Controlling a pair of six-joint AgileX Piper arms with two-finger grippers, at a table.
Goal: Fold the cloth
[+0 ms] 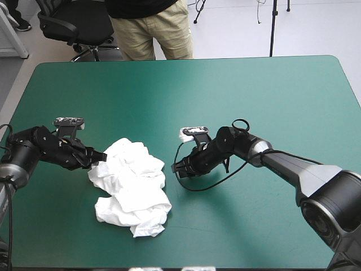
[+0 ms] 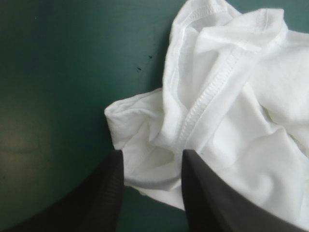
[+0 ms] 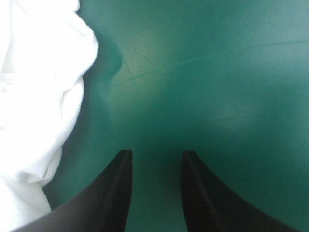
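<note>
The table (image 1: 254,84), teal-green on top, fills most of the high view. The T-shirt (image 1: 132,186) lies on it as a crumpled white heap in the lower left-centre of the frame, closer to the near edge than to the far one.

The left arm (image 1: 39,148) comes in from the left edge of the frame, low over the table. The left gripper (image 1: 99,156) is at the heap's upper left edge. The right arm (image 1: 282,164) reaches in from the lower right. The right gripper (image 1: 176,167) sits just right of the heap over bare table, with a strip of green between them.

In the left wrist view the left gripper's black fingers (image 2: 106,193) stand spread. A rumpled corner of the T-shirt lies in the gap at their tips, and a stitched hem (image 2: 212,92) runs away ahead of them.

In the right wrist view the right gripper's fingers (image 3: 116,193) are spread too. Only green table shows between them, and the T-shirt lies off to one side.
</note>
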